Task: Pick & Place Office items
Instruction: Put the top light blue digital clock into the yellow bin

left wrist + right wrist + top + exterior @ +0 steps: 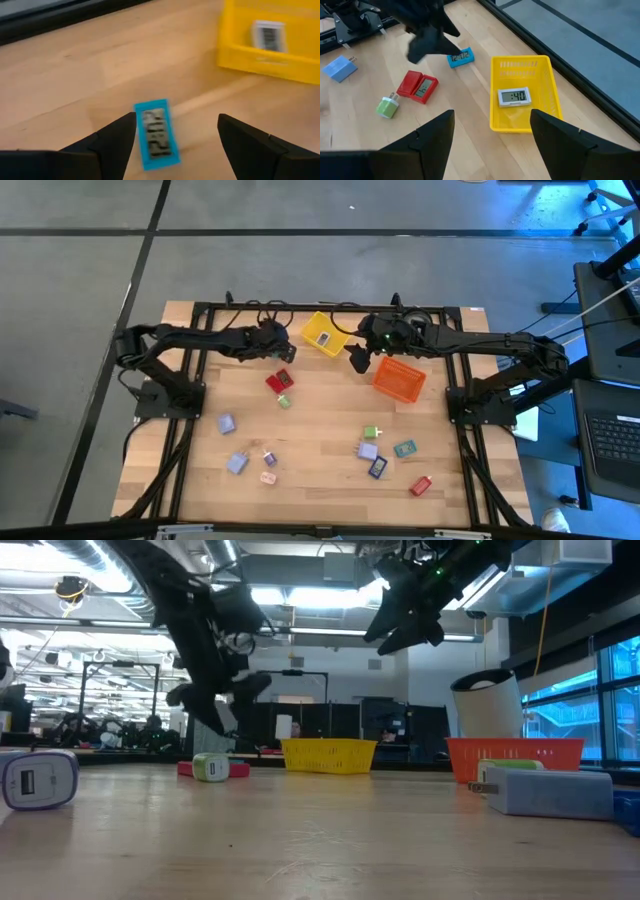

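Observation:
My left gripper (176, 120) is open and hovers low over the table beside the yellow bin (323, 333). A small blue clock (156, 134) lies flat on the wood just below it, close to one finger. The right wrist view shows that clock (460, 57) apart from the left gripper (427, 35). A white clock (514, 96) lies inside the yellow bin (522, 120). My right gripper (357, 362) is open and raised between the yellow bin and the orange bin (400, 378). A red clock (279, 382) and a green plug (284, 401) lie nearby.
More small pieces are scattered over the near half of the table: lavender (227, 423), light blue (237, 463), pink (268, 477), teal (404, 448), dark blue (378, 467), red (421, 485). A white roll (487, 700) stands behind the orange bin (515, 755).

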Motion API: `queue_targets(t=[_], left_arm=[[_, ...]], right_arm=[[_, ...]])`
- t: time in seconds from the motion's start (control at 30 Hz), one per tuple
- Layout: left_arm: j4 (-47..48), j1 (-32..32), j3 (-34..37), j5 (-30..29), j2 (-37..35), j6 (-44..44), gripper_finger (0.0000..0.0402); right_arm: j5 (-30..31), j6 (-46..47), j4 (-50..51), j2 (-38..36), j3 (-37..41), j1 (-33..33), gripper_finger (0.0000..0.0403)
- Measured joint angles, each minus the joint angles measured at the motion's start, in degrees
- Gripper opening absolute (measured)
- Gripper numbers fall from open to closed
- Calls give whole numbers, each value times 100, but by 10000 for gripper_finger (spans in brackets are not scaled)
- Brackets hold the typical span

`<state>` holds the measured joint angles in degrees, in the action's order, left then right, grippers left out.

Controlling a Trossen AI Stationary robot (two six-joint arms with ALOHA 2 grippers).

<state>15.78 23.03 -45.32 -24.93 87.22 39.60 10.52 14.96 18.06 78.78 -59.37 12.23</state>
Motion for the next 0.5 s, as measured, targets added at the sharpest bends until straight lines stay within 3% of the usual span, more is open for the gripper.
queue_targets(t=[0.5], left_arm=[[-163,189,-7,307,1081,142,279]], right_arm=[[0,-2,0,0,0,0,262]])
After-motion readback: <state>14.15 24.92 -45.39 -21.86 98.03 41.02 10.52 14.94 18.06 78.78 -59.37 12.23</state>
